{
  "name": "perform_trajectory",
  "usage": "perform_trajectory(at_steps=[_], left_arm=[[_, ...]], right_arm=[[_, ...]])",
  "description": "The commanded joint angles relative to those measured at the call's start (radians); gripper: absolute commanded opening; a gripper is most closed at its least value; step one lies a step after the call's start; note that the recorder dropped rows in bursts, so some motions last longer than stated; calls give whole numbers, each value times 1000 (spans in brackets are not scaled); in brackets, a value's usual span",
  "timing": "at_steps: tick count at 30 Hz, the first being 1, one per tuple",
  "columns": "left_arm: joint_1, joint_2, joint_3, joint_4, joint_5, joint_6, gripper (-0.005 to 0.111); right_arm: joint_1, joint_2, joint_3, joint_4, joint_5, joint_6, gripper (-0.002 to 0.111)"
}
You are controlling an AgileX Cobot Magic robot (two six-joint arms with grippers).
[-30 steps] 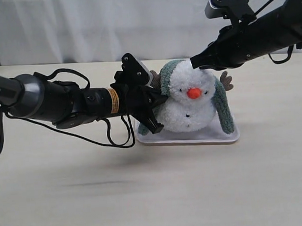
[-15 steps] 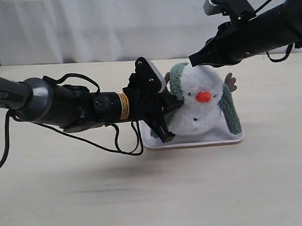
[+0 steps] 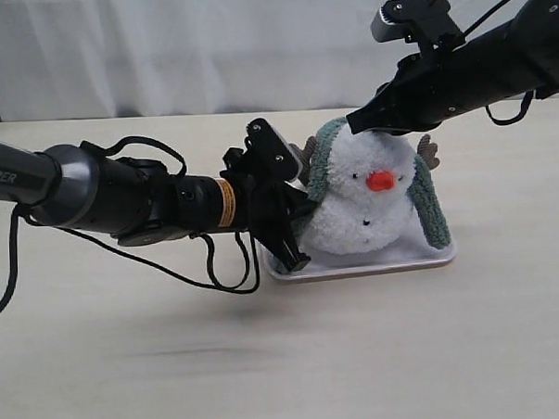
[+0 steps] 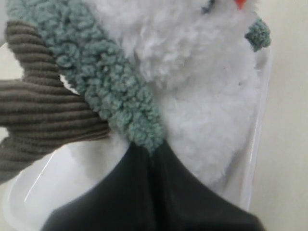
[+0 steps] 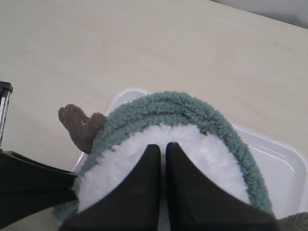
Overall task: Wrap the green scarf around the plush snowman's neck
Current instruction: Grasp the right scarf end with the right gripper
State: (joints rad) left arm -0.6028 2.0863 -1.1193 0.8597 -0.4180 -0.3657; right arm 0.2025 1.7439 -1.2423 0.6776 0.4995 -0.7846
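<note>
A fluffy white plush snowman (image 3: pixel 363 215) with an orange nose (image 3: pixel 380 180) sits in a shallow white plastic tray (image 3: pixel 356 269) on the pale wooden surface (image 3: pixel 267 358). The long fuzzy green scarf (image 3: pixel 430 208) lies over the top of its head like a hood. One end hangs down each side of its body.

The left gripper (image 4: pixel 147 159) is low beside the snowman. Its jaws look closed on one end of the scarf, just by a brown ribbed twig arm (image 4: pixel 43 120). The right gripper (image 5: pixel 162 153) sits on top of the head. Its jaws are almost together, with the tips pushed into the white fluff. I cannot tell if they pinch any of it.

I think the job is only partly done. The scarf is on the snowman, but too high. It is not at the neck, and nothing crosses in front under the nose. It looks like the scarf must slide down behind the head, and then the ends must come round the front.
</note>
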Motion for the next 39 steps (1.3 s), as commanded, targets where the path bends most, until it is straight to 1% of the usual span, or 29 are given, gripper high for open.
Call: perform_trajectory(at_steps=[1, 6, 8, 13, 17, 19, 21, 22, 25, 26, 29, 32, 35, 39], left_arm=[[-2, -1, -4, 55, 47, -38, 0], [-2, -1, -4, 95, 123, -54, 0], [-2, -1, -4, 95, 128, -54, 0], [-2, -1, -4, 95, 85, -54, 0], [-2, -1, -4, 86, 37, -54, 0], [-2, -1, -4, 86, 18, -54, 0], [-2, -1, -4, 73, 1, -54, 0], [-2, -1, -4, 60, -15, -54, 0], [-2, -1, -4, 25, -58, -54, 0], [-2, -1, -4, 16, -76, -54, 0], [-2, -1, -4, -13, -107, -54, 0], [-2, -1, -4, -42, -119, -54, 0], [-2, -1, -4, -44, -111, -54, 0], [-2, -1, -4, -44, -94, -56, 0]], right_arm=[[-1, 1, -1, -3, 12, -13, 4], [-1, 1, -1, -3, 12, -13, 4], [-1, 1, -1, -3, 21, -13, 4], [-1, -3, -1, -17, 30, -16, 4], [-3, -57, -1, -108, 29, -7, 4], [-14, -87, -1, -167, 29, 56, 9], [-33, -109, -1, -211, 29, 110, 19], [-47, -119, -1, -232, 42, 142, 27], [-100, -124, -1, -289, 92, 220, 45], [-112, -119, -1, -305, 113, 227, 48], [-146, -94, 25, -346, 150, 194, 49], [-148, -58, 88, -354, 117, 86, 49], [-129, -25, 133, -319, 61, -46, 49], [-106, 20, 138, -325, 21, -74, 49]])
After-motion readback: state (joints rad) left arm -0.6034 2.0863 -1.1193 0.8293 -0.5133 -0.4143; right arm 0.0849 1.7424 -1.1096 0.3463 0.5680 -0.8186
